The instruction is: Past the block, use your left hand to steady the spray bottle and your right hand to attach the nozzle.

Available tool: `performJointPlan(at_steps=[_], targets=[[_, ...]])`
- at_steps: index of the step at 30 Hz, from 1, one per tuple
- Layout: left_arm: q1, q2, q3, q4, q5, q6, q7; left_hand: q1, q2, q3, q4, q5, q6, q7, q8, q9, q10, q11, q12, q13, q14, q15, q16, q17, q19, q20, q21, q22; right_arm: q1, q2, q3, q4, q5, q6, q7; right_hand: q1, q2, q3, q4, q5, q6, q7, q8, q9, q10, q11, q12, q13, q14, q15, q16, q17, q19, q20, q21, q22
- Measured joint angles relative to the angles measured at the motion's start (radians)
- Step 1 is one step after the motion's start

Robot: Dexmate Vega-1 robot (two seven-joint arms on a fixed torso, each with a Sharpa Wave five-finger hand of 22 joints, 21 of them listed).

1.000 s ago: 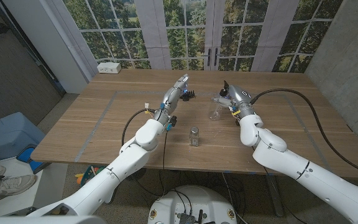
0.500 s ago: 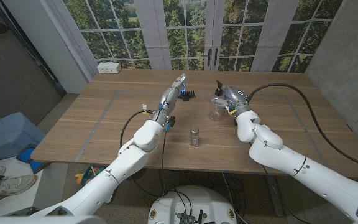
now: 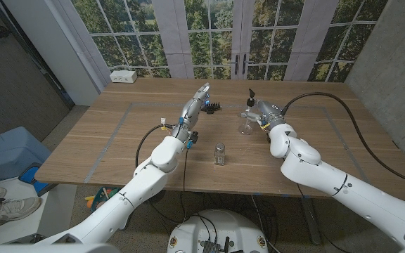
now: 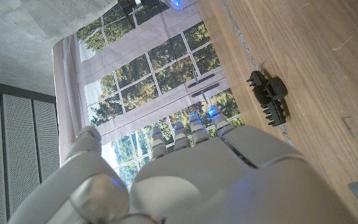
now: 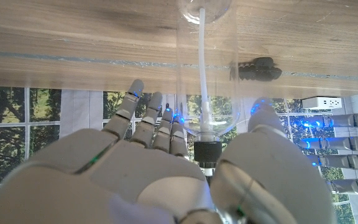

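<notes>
The clear spray bottle (image 3: 245, 124) stands upright on the table past the small grey block (image 3: 220, 153), with its black nozzle (image 3: 250, 94) on top. My right hand (image 3: 263, 112) is letting go of it at the neck. In the right wrist view the white dip tube (image 5: 202, 74) runs down inside the bottle from the black collar (image 5: 207, 151), which sits between my thumb and fingers. My left hand (image 3: 200, 96) is held out with straight fingers, apart from the bottle and holding nothing; its fingers (image 5: 353, 143) show blue-lit in the right wrist view.
A small black toothed part (image 3: 214, 107) lies on the wood just beyond my left hand; the same black part (image 4: 268, 93) is in the left wrist view. A white power strip (image 3: 124, 76) sits at the far left corner. Tape lines mark the table (image 3: 118, 140).
My right hand has begun to let go of the upright bottle, nozzle on top. My left hand has hardly moved.
</notes>
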Motion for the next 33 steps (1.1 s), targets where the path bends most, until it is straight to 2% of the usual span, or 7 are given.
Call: performJointPlan(at_steps=[6,10,15,16,20,22,33], targets=[[-0.001,-0.001,0.0,0.006,0.002,-0.005,-0.002,0.0,0.0,0.003,-0.003,0.0,0.0,0.0,-0.004,0.0,0.0,0.0,0.0,0.0,0.0,0.0,0.0,0.0,0.0,0.0,0.0,0.0,-0.011,-0.012,0.034,-0.021,0.042,-0.005,0.0,-0.043,-0.032,-0.06,0.012,0.034,-0.128,0.025,-0.003,-0.009,-0.132,0.071,0.0,-0.041,-0.137,0.061,-0.035,-0.05,-0.091,0.039,-0.077,-0.005],[-0.002,-0.001,0.0,0.007,0.003,-0.008,-0.003,0.0,0.0,0.003,-0.003,0.0,0.0,0.0,-0.004,0.0,0.0,0.0,0.0,0.0,0.0,0.0,0.0,0.0,0.0,0.0,-0.003,0.0,-0.048,-0.024,0.097,-0.03,0.07,0.005,-0.004,-0.079,-0.031,-0.08,0.028,0.042,-0.15,0.03,-0.003,-0.009,-0.165,0.086,0.0,-0.057,-0.179,0.084,-0.035,-0.067,-0.12,0.054,-0.106,-0.005],[-0.003,-0.001,0.0,0.01,0.004,-0.01,-0.005,0.0,0.0,0.003,-0.003,0.0,0.0,0.0,-0.004,0.0,0.0,0.0,0.0,0.0,0.0,0.0,0.0,0.0,0.0,0.0,-0.004,0.0,-0.104,-0.037,0.181,-0.025,0.153,0.067,-0.024,-0.122,-0.018,-0.101,0.048,0.043,-0.128,0.016,0.01,-0.009,-0.164,0.073,0.009,-0.069,-0.184,0.079,-0.034,-0.079,-0.127,0.053,-0.125,-0.005],[-0.003,0.001,-0.003,0.012,0.004,-0.011,-0.005,-0.004,0.004,0.003,-0.003,0.0,0.0,0.0,-0.004,0.0,0.0,0.0,0.0,0.0,0.0,0.0,0.0,0.0,0.0,0.0,-0.004,0.0,-0.116,-0.041,0.199,-0.02,0.255,0.174,-0.047,-0.123,-0.017,-0.105,0.053,0.043,-0.121,0.013,0.014,-0.009,-0.158,0.066,0.009,-0.073,-0.185,0.078,-0.031,-0.081,-0.13,0.05,-0.126,-0.005],[-0.003,0.001,-0.003,0.012,0.004,-0.012,-0.006,-0.004,0.004,0.007,-0.007,0.0,0.0,0.0,-0.004,0.0,0.0,0.0,0.0,0.0,-0.004,-0.004,0.0,0.0,0.0,0.0,-0.004,0.0,-0.156,-0.049,0.258,0.002,0.255,0.174,-0.047,-0.159,-0.006,-0.119,0.067,0.043,-0.086,0.002,0.025,-0.013,-0.136,0.045,0.019,-0.084,-0.19,0.073,-0.025,-0.091,-0.13,0.05,-0.134,-0.005],[-0.003,0.004,-0.007,0.013,0.004,-0.013,-0.006,-0.004,0.004,0.007,-0.007,0.0,0.0,0.0,-0.004,0.0,0.0,0.0,0.0,0.0,-0.005,-0.005,0.0,0.0,0.0,0.0,-0.004,0.0,-0.176,-0.051,0.285,0.023,0.396,0.369,-0.065,-0.174,0.009,-0.122,0.076,0.043,-0.066,-0.008,0.031,-0.014,-0.124,0.032,0.023,-0.092,-0.189,0.073,-0.023,-0.098,-0.13,0.05,-0.141,-0.004],[0.002,0.017,-0.017,0.007,0.004,-0.013,-0.006,-0.004,0.004,0.01,-0.01,0.0,0.0,0.0,-0.004,0.0,0.0,0.0,0.0,-0.005,-0.011,-0.018,0.0,-0.005,0.015,-0.015,-0.006,0.0,-0.248,-0.03,0.385,0.16,0.59,0.72,-0.062,-0.233,0.024,-0.144,0.101,0.043,0.048,-0.052,0.043,-0.021,-0.047,-0.001,0.031,-0.141,-0.162,0.035,-0.016,-0.148,-0.068,-0.035,-0.158,-0.009]])
